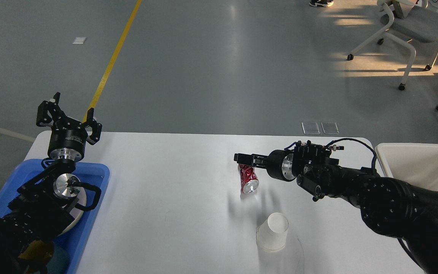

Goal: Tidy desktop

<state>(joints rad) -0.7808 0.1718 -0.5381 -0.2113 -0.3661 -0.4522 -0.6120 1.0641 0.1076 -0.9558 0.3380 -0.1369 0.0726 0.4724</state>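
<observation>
The desktop (165, 179) is a wide white tabletop. A crushed red can (248, 177) lies on its side right of the middle, silver end toward me. My right gripper (243, 159) reaches in from the right, low over the can's far end, and its dark fingers hide that end. Side-on, I cannot make out whether the fingers are apart or touching the can. A white paper cup (273, 231) stands nearer the front edge. My left gripper (69, 116) is raised at the table's back left corner, open and empty.
A blue plastic tray (93, 173) sits at the left edge under my left arm. A cream-white bin (420, 163) stands off the right end of the table. An office chair (405, 26) is on the floor at the far right.
</observation>
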